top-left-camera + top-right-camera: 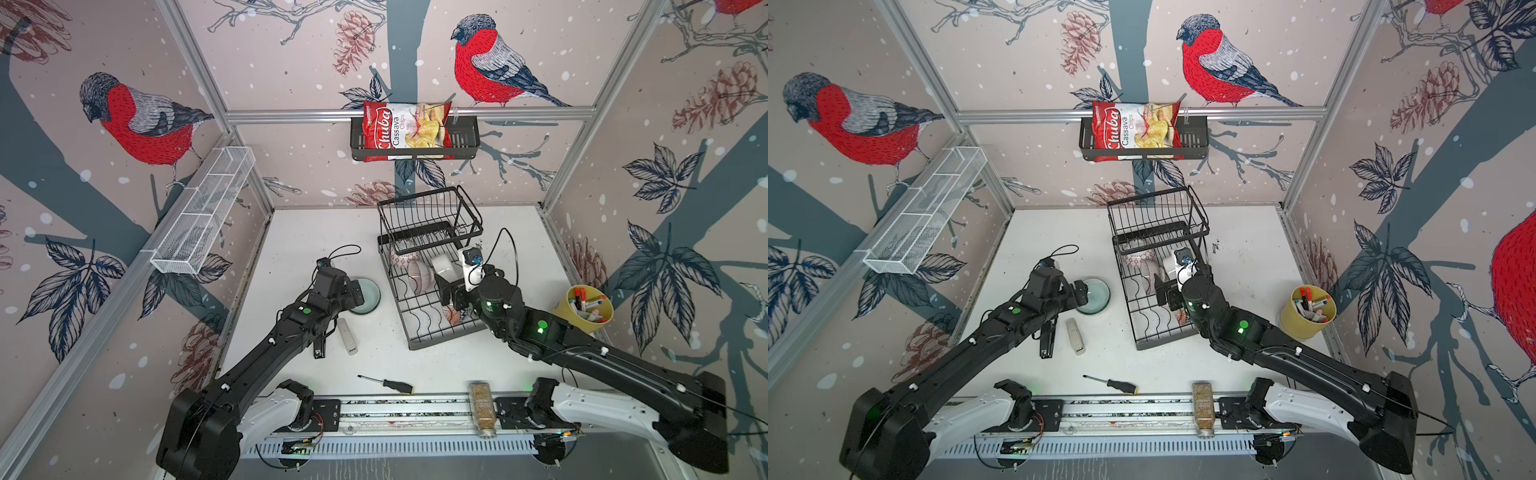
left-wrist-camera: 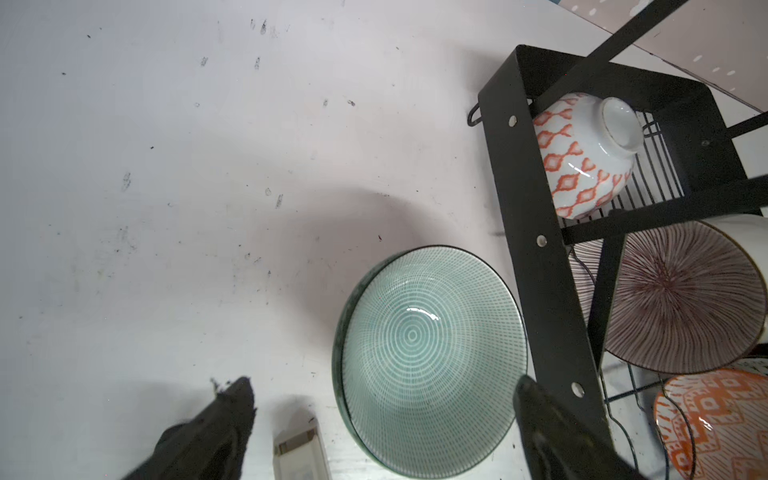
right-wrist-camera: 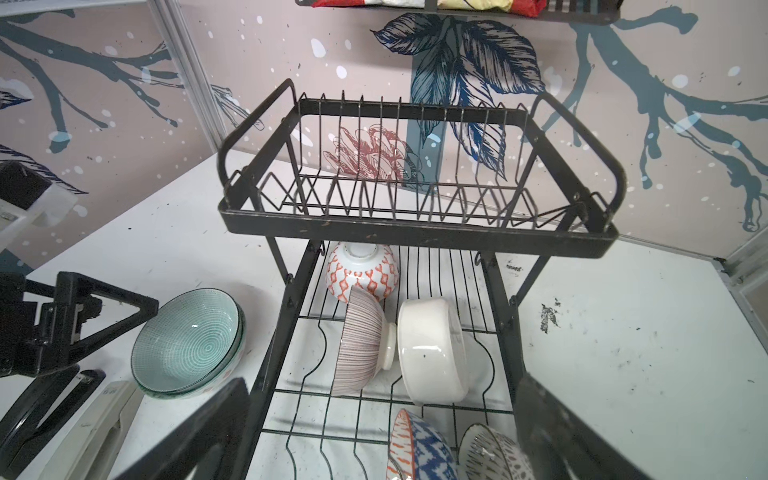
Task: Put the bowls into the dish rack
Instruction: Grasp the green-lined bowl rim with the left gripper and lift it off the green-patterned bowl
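**Five bowls racked, teal stack left on table**

Rack [image 3: 415, 230], lower tier, holds five:
- orange-patterned bowl [image 3: 361, 272] at the back, under the upper basket
- striped bowl [image 3: 359, 345] and white bowl [image 3: 432, 351] mid-tier
- blue bowl [image 3: 419, 449] and dotted bowl [image 3: 486, 453] at the front

Upper basket is empty.

Left to do: teal stack [image 2: 428, 357] on the table [image 1: 311, 232], just beside the rack's left rail. At least two rims show; exact count unclear.

Left gripper [image 2: 382, 386]: fingers apart, straddling the stack's near rim, no contact visible. Right gripper [image 3: 384, 384]: fingers wide apart, empty, over the tier's front.

Room:
- The gap between stack and rail looks tight for one left finger.
- The stapler [image 1: 319, 348] lies near, on the robot's side of the stack.
- The tier's left half has free slots.
- The right arm likely crowds the front approach.
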Robot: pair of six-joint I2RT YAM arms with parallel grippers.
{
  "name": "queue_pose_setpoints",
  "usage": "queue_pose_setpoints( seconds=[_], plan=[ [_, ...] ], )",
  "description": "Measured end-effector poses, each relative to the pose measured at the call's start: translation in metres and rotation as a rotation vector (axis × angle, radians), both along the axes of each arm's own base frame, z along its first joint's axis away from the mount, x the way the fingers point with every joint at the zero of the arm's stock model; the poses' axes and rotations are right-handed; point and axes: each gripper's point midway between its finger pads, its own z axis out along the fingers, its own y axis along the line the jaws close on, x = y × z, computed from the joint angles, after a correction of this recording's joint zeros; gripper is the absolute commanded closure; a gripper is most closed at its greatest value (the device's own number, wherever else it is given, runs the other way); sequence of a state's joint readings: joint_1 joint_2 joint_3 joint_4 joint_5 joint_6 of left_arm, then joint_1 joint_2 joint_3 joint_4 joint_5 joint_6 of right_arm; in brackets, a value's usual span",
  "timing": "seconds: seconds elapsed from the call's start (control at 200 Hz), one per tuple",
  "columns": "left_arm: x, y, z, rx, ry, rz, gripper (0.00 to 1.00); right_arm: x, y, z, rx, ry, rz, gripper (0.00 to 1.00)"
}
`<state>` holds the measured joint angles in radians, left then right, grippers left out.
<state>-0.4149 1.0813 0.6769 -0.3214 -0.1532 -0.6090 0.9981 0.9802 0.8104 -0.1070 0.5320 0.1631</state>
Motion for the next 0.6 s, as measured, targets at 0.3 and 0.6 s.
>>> queue_pose_setpoints(
  seconds=[0.3,0.6],
  plan=[
    [0.006,0.000,-0.015,0.014,0.063,0.000,0.16,0.007,-0.004,-0.015,-0.020,0.031,-0.006,0.00],
    [0.005,0.003,-0.034,0.053,0.144,0.010,0.32,0.013,-0.004,-0.029,-0.030,0.063,0.005,0.00]
  ],
)
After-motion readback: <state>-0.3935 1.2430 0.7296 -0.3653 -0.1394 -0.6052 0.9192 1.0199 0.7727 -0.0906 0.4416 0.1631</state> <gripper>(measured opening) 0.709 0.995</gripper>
